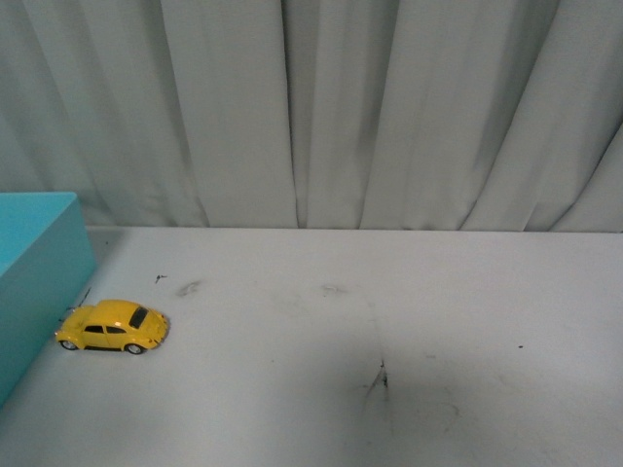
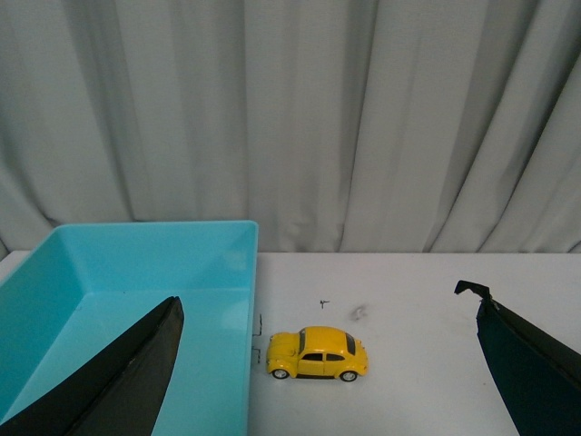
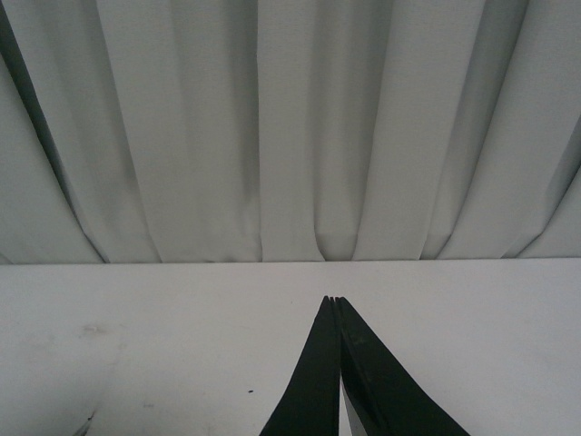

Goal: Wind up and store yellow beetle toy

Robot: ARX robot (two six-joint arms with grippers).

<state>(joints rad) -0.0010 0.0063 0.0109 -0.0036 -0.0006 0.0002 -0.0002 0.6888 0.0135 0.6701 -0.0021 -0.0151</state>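
The yellow beetle toy (image 1: 114,327) stands on its wheels on the white table, at the left of the front view, close to the teal box (image 1: 34,272). In the left wrist view the toy (image 2: 318,353) sits just beside the box's outer wall (image 2: 251,345). My left gripper (image 2: 322,313) is open, its two black fingers (image 2: 136,372) spread wide, with the toy some way ahead between them and untouched. My right gripper (image 3: 332,299) is shut with nothing in it, its tips pressed together over bare table. Neither arm shows in the front view.
The teal box (image 2: 118,300) is open-topped with nothing in it. Grey curtains (image 1: 321,107) hang behind the table's far edge. Dark scuff marks (image 1: 380,379) dot the table top.
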